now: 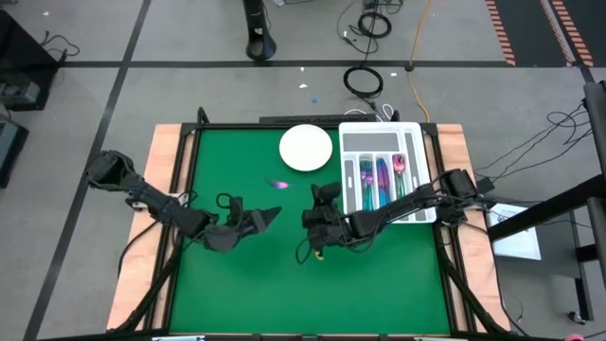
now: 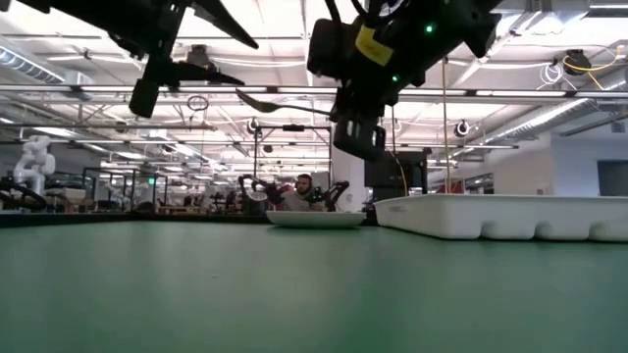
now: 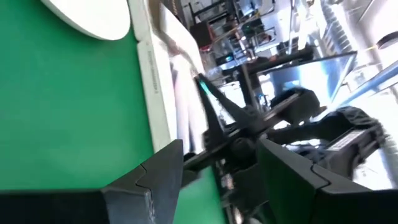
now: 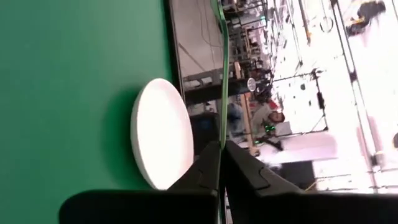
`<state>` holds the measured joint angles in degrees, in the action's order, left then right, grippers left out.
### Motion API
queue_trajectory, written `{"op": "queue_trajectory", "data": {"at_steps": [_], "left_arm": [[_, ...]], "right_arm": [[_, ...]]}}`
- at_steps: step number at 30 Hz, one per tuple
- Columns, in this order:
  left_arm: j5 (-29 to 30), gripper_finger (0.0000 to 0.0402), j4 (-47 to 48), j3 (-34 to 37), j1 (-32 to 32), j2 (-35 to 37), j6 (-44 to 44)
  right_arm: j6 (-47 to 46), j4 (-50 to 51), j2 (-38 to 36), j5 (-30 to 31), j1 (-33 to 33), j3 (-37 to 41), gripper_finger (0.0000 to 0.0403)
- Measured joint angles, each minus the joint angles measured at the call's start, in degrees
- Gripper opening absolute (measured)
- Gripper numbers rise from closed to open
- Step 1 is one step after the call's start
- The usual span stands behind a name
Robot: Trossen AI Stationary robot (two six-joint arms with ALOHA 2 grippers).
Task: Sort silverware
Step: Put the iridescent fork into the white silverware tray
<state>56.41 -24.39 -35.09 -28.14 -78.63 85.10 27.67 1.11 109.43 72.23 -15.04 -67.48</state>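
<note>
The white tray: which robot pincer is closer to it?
The right pincer. It hangs just beside the tray, shut on a thin piece of silverware. The left pincer, open, is farther away across the green mat.

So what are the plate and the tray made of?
The plate looks like white glazed ceramic or maybe plastic: smooth, plain, no pattern. The tray looks like matte white moulded plastic, with rounded dividers and thick walls. I can't be sure of either.
</note>
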Motion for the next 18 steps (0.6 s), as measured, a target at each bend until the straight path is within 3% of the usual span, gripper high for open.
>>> {"op": "queue_trajectory", "data": {"at_steps": [18], "left_arm": [[-6.3,0.0203,1.5,0.0,4.4,0.0,4.6]], "right_arm": [[6.5,-1.3,0.4,4.5,-4.6,0.0,0.0000]]}}
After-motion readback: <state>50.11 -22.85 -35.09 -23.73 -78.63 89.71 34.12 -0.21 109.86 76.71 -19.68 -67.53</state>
